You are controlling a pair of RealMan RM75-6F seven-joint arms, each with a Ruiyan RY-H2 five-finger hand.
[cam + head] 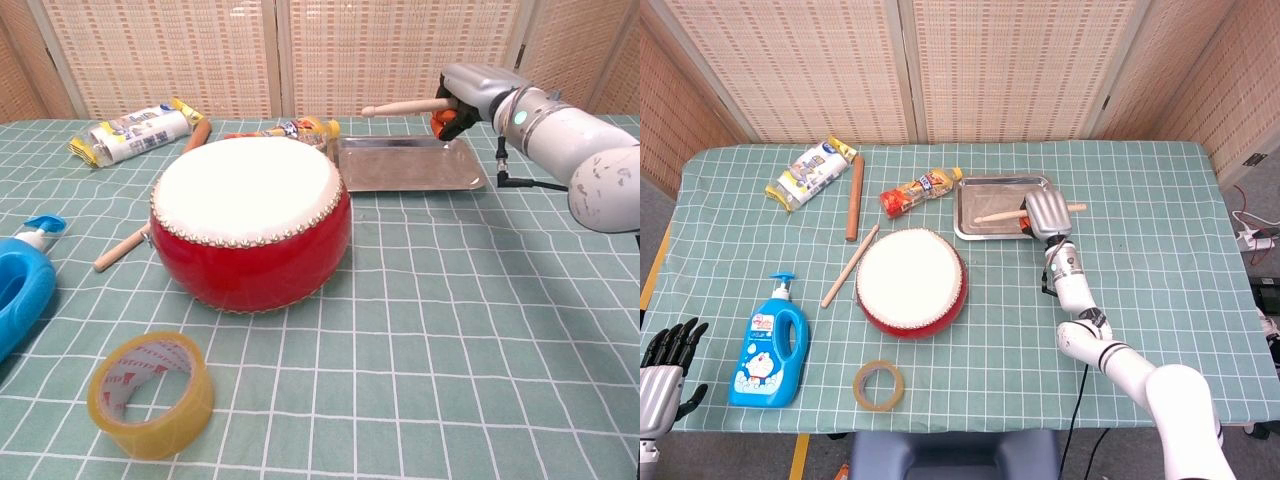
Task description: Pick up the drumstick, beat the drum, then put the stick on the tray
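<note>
My right hand grips a wooden drumstick and holds it roughly level above the steel tray. In the chest view the right hand keeps the drumstick clearly above the tray, pointing left. The red drum with its white skin stands left of the tray, and fills the centre of the chest view as the drum. My left hand hangs at the bottom left, off the table, fingers apart and holding nothing.
A second stick lies left of the drum, beyond it a wooden rod, a snack pack and an orange packet. A blue soap bottle and a tape roll sit near the front edge.
</note>
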